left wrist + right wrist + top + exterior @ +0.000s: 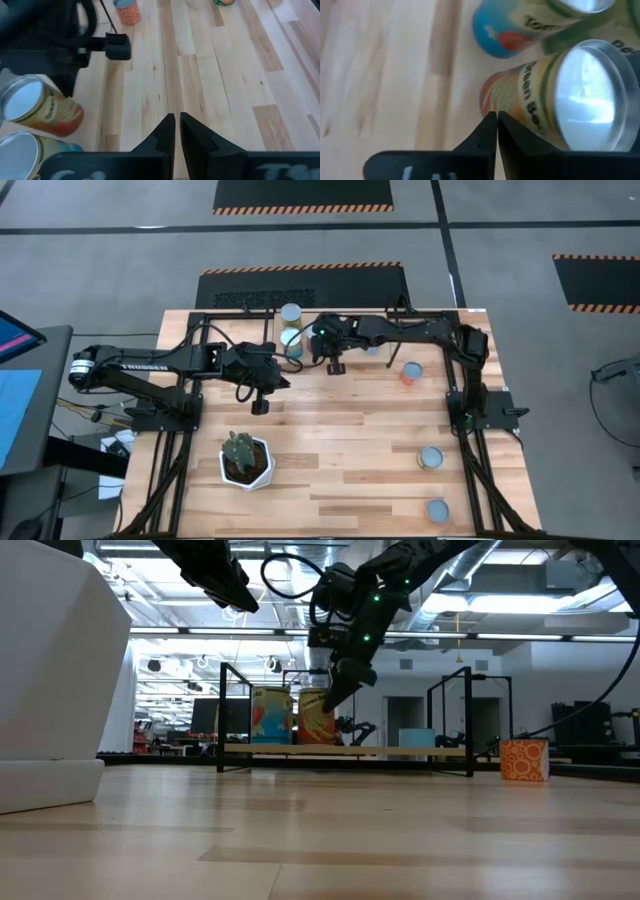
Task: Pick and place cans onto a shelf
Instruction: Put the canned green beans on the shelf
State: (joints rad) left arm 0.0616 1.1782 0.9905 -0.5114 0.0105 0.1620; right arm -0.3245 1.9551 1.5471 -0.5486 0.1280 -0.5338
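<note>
Light-wood shelf on black legs sits at the table's far edge, four cans on it – the right gripper just beside them, the left gripper nearer. Three more stand right. Low view: an orange can far right. Wrist views – both jaws closed, empty.

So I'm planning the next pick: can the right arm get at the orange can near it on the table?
Probably yes: the orange can stands alone on bare tabletop beside the right arm, and the right gripper, shut and empty, has nothing between.
</note>
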